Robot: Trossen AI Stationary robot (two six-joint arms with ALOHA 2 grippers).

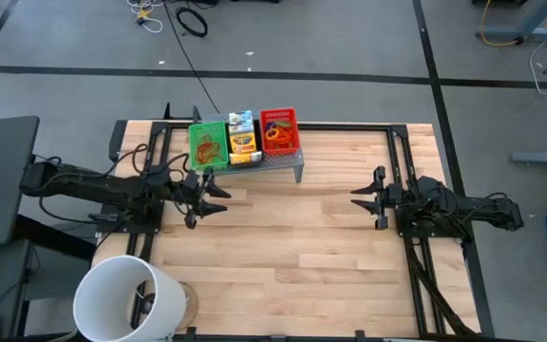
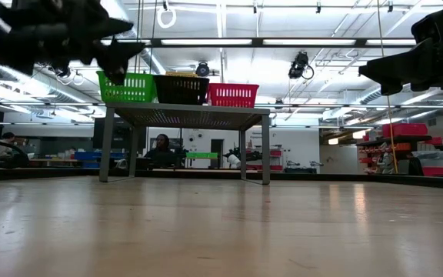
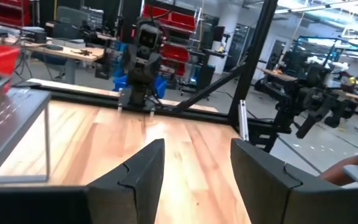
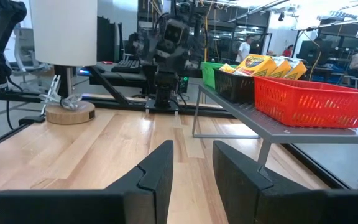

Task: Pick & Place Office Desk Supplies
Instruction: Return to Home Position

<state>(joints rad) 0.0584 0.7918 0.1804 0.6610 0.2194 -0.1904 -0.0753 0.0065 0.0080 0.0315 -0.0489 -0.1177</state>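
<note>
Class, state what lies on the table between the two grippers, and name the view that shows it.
Nothing: only bare table lies between the left gripper and the right gripper, both open and empty. The high view shows it.

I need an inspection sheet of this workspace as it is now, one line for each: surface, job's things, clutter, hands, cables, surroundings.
Surface: wooden table; nothing seen lying between the arms.
Job's things: green tray, black tray holding a crayon box, and red tray stand in a row on the grey shelf; orange rubber bands lie in the green and red trays.
Clutter: white-shaded lamp at the table corner by the left arm, wooden disc as its base.
Hands: left hand and right hand open, empty, raised, facing each other.
Cables: black cable on the floor beyond the table.
Surroundings: workshop; person far behind.
</note>
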